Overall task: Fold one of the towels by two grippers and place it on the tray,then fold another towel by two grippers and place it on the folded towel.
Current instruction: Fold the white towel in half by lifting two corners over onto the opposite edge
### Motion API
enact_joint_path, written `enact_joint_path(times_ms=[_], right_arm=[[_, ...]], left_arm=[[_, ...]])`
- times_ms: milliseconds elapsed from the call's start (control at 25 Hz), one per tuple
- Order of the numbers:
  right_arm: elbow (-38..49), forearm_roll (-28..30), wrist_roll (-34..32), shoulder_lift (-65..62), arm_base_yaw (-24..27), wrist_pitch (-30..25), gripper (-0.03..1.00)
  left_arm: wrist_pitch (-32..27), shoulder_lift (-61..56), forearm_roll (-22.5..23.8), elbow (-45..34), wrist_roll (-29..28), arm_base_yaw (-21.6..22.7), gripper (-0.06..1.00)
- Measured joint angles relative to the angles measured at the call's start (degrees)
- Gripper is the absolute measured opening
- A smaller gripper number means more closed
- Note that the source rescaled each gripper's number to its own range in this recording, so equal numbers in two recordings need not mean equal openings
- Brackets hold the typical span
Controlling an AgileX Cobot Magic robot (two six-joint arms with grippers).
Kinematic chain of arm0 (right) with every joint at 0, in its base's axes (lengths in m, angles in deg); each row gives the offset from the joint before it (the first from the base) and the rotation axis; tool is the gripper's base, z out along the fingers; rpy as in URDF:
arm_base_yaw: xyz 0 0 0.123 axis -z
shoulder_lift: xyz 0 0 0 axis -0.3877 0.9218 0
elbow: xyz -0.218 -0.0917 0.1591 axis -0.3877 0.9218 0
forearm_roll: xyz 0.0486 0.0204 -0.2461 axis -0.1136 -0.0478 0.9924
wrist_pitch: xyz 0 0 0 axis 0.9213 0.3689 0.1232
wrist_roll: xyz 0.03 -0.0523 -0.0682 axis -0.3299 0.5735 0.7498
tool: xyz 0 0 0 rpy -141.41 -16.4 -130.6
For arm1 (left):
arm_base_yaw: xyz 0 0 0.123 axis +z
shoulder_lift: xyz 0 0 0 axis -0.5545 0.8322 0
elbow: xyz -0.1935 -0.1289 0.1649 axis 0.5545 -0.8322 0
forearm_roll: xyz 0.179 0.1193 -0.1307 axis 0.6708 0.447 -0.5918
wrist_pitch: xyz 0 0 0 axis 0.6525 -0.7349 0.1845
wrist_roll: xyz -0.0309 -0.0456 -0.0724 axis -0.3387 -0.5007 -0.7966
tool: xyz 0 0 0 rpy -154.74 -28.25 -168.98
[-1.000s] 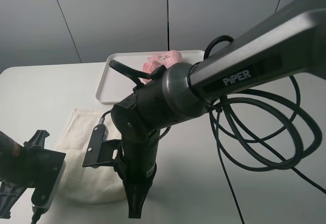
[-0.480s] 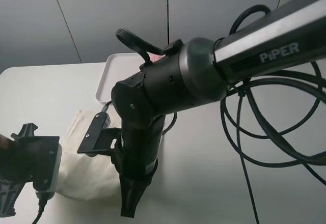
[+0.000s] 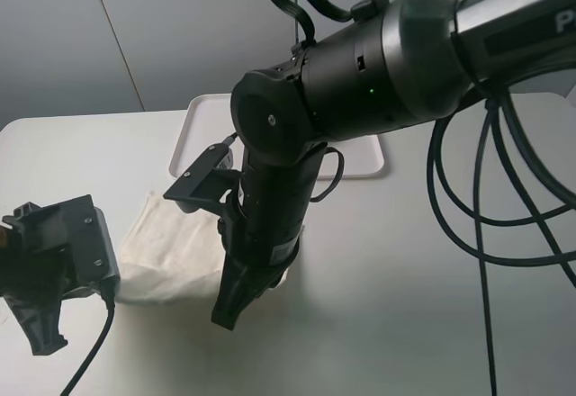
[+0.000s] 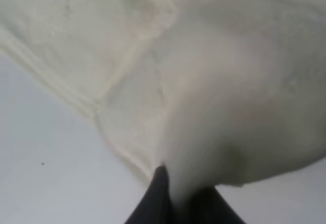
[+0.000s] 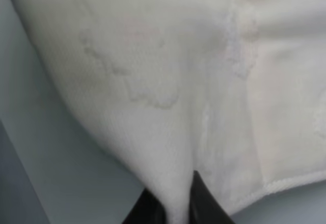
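A cream towel (image 3: 171, 250) lies on the white table, left of centre. Its near edge is lifted and bunched between both grippers. My left gripper (image 3: 101, 272) is shut on the towel's near left corner. In the left wrist view the black fingertips (image 4: 159, 196) pinch the cloth (image 4: 204, 81). My right gripper (image 3: 225, 313) is shut on the near right corner. In the right wrist view the fingertips (image 5: 201, 201) pinch the cloth (image 5: 153, 71). A white tray (image 3: 202, 130) stands at the back. The other towel is hidden behind my right arm.
My right arm (image 3: 342, 72) crosses the middle of the exterior view and covers most of the tray. Its black cables (image 3: 468, 225) hang in loops over the table's right side. A grey wall stands behind the table.
Both grippers have moved away from the near edge toward the tray, taking the towel's near edge with them. The pink towel seen on the tray earlier is now behind my right arm.
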Motion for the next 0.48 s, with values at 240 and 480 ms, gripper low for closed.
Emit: enact_joint_path(times_ms=[240,480], right_arm=[[0.0,0.79,-3.42,0.0,0.52,0.8,0.0],[0.0,7.58,-11.06,0.0,0.6,2.4,0.0]], left_arm=[[6.03,0.0,-1.93,-0.07,-7.64,0.0,0.0],[10.99,0.0,-2.21,-0.07,-12.04,0.0,0.0]])
